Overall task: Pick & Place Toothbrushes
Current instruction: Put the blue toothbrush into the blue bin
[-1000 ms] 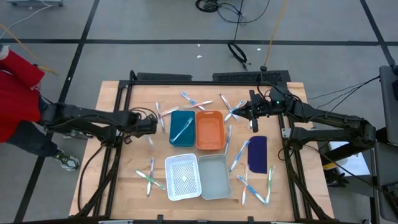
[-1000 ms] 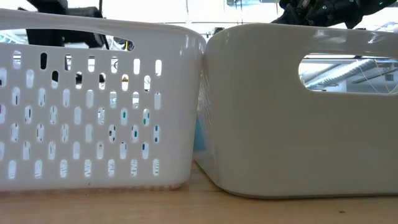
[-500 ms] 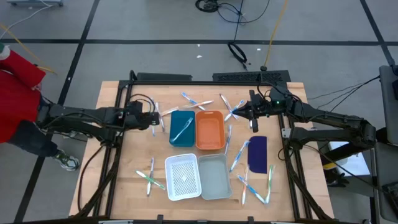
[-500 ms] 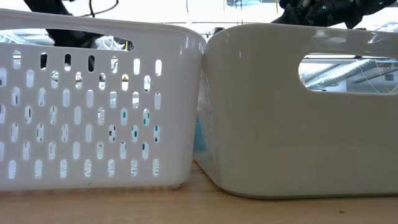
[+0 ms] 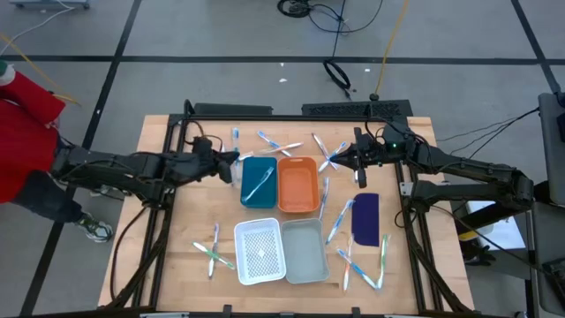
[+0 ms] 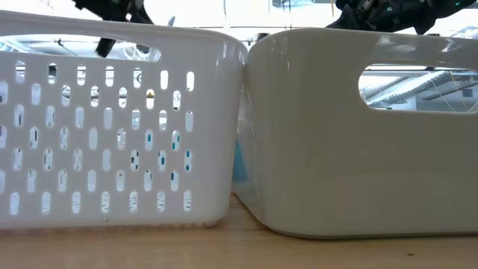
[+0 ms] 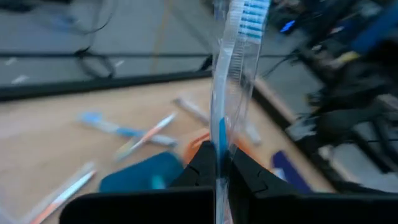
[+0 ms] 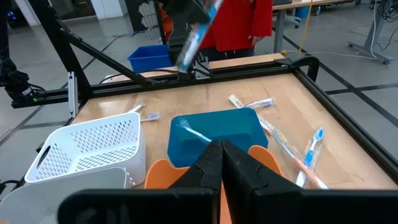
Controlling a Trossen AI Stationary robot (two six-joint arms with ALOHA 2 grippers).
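So, no readable brand, label or writing on anything you've got on the table.

Nearest edge: two small tubs side by side, a white perforated plastic basket (image 5: 259, 251) and a plain grey-white plastic bin (image 5: 305, 251). Behind them, also side by side, a teal plastic tray (image 5: 259, 180) with one toothbrush lying in it, and an orange plastic tray (image 5: 298, 184). Four containers in all.

Loose slim whitish plastic toothbrushes: roughly three in a crossed pile by the basket (image 5: 213, 248); about four at the near right corner (image 5: 364, 265), just past the dark blue flat oblong piece (image 5: 365, 218); a couple between the orange tray and that piece (image 5: 336, 221); several more fanned along the far side (image 5: 281, 144). Exact total can't be told where they overlap.

Your left gripper (image 5: 231, 158) is raised beside the teal tray's far-left corner, fingers pinched on a clear blue-bristled toothbrush (image 7: 231, 62) that stands upright above them in the wrist view.

Your right gripper (image 5: 340, 159) sits at the far right of the orange tray, fingers pressed together, holding nothing, with crossed brushes under its tip.

Beyond the table's left edge, a person's red sleeve (image 5: 25, 124).
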